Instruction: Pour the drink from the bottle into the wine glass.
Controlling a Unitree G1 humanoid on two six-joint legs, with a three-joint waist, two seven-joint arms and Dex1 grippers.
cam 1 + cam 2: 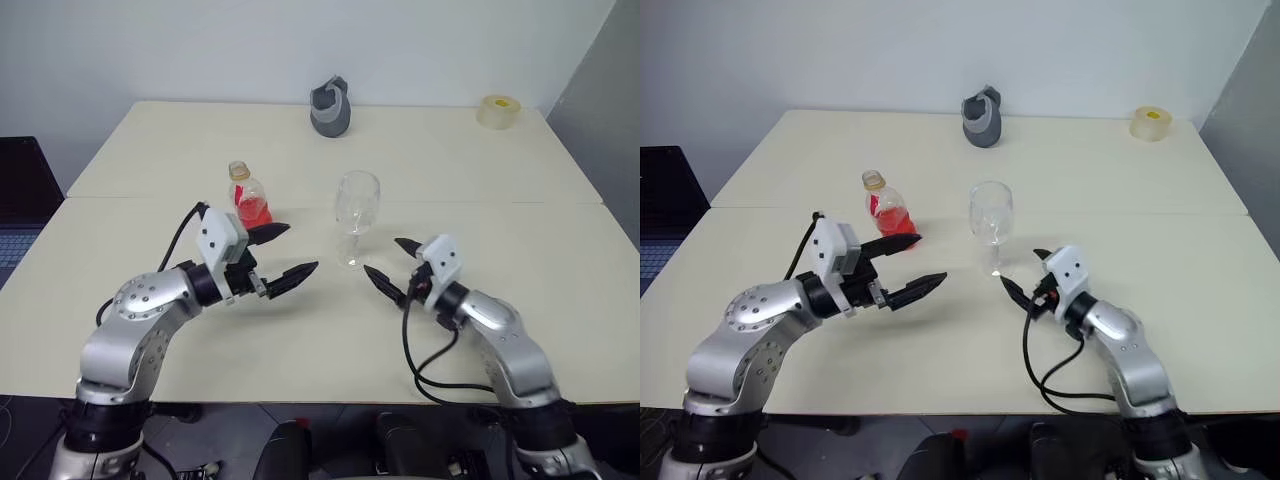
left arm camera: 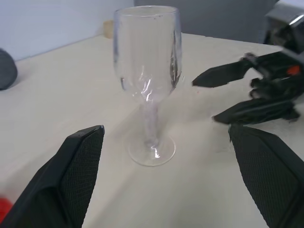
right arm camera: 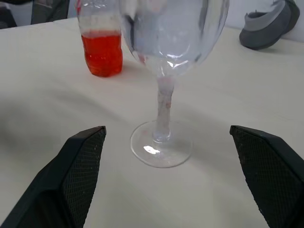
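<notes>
left gripper (image 1: 283,252) jaws wide apart, holding nothing, just in front of the bottle | right gripper (image 1: 392,264) jaws wide apart, empty, near the glass foot | wine glass (image 1: 356,205) upright on worktop (image 1: 480,300) between the grippers, bowl clear, no liquid seen | bottle (image 1: 246,195) upright left of glass, capped, red-orange drink (image 3: 102,53) low inside | grey jug (image 1: 331,106) and tape roll (image 1: 498,110) at far edge

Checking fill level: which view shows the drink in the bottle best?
Right wrist view: the drink sits close and unobstructed in the bottle, liquid line clear. Both eye views show it smaller, behind the left gripper. Left wrist view catches just a red sliver at the edge.
</notes>
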